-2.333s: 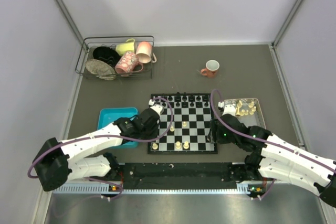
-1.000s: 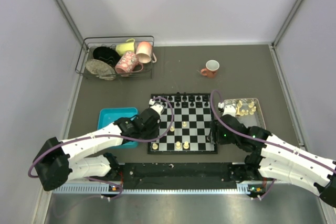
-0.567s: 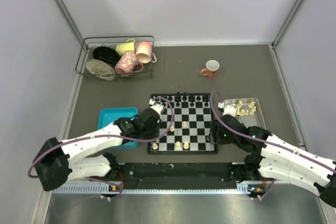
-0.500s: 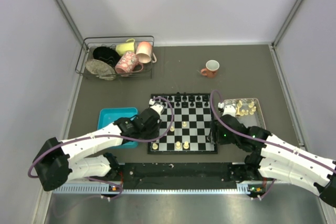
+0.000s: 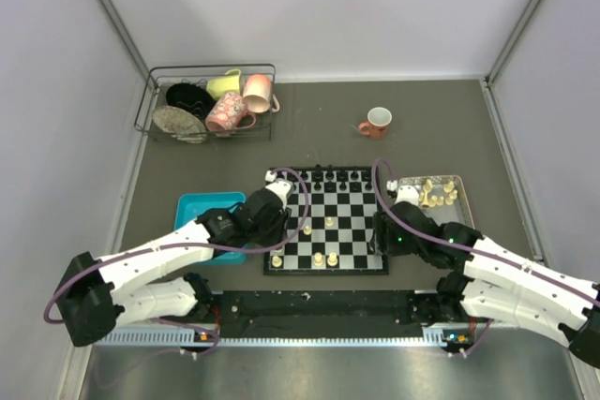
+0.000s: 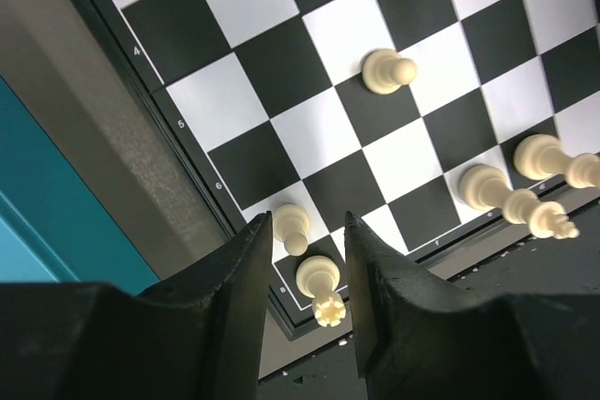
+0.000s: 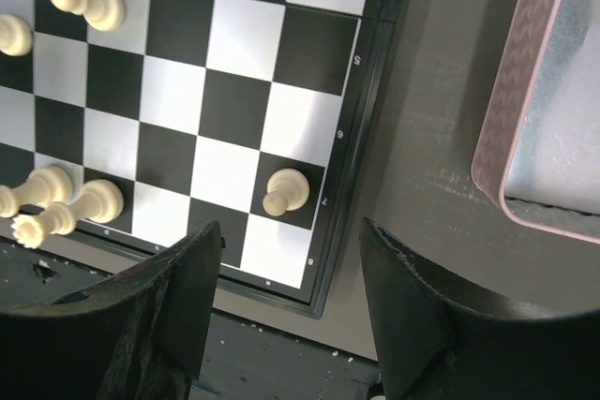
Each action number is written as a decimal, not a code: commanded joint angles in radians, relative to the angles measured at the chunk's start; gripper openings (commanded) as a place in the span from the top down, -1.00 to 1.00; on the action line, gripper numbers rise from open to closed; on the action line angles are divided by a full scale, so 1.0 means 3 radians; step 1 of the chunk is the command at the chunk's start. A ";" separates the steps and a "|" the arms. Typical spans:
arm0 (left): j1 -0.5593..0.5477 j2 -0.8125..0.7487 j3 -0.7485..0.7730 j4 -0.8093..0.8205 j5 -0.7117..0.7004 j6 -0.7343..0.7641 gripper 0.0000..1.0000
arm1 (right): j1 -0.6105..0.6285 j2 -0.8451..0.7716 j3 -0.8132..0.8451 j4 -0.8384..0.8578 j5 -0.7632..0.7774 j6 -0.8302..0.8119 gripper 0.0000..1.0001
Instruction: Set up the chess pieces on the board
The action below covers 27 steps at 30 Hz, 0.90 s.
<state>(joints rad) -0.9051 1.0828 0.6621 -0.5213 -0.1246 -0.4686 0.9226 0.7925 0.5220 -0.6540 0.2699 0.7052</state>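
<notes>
The cream pieces (image 6: 387,70) stand upright on the board (image 5: 352,231), which lies at the table's centre. Six show in the left wrist view. The right wrist view adds a lone edge pawn (image 7: 284,191), making seven. More sit clustered at the 12 o'clock end of the pink tray (image 5: 457,214), too small to count. The board's middle squares are mostly bare, with only two cream pieces out there. Two rows of black pieces (image 5: 323,175) line its 12 o'clock edge. The left gripper (image 6: 307,222) has its jaws at a narrow gap, little wider than one piece, and grips nothing. Seen through that gap are a corner piece (image 6: 319,292) and a corner pawn (image 6: 293,229) just beside it, neither visibly touched. The right gripper (image 7: 291,227) has its jaws spread wide and empty. The edge pawn stands apart beyond its tips at 12 o'clock, roughly centred between them, one square in from the board's black border. A strip of grey table (image 7: 422,138) separates that border from the pink tray at the board's 3 o'clock. A narrower strip parts the opposite border from one blue tray (image 5: 197,208) at 9 o'clock. Well apart, one wire rack (image 5: 150,105) of mugs and dishes sits at 11 o'clock, and one red mug (image 5: 376,122) stands at 1 o'clock.
</notes>
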 commanded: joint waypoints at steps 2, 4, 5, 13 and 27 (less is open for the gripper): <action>-0.0010 -0.0249 0.0150 0.0173 -0.0076 0.0105 0.15 | 0.0044 0.0088 0.0345 0.0079 0.0051 -0.0131 -0.22; -0.0010 -0.0306 0.0140 0.0214 -0.0101 0.0115 0.12 | 0.0044 0.0140 0.0427 0.0068 0.0067 -0.0187 -0.22; -0.0005 -0.0362 0.0140 0.0254 -0.0106 0.0130 0.12 | 0.0044 0.0201 0.0514 0.0073 0.0077 -0.0228 -0.21; -0.0010 -0.0511 0.0094 0.0347 -0.0117 0.0161 0.09 | 0.0044 0.0870 0.1041 0.0216 -0.0045 -0.0499 -0.23; -0.0005 -0.0797 -0.0259 0.0454 -0.0060 0.0054 0.08 | 0.0044 0.2272 0.1778 0.0590 -0.0404 -0.0704 0.11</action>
<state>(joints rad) -0.9051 0.8692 0.5968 -0.4328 -0.1463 -0.4435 0.9230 1.4208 0.9874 -0.5343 0.1768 0.5152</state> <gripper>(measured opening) 0.458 0.479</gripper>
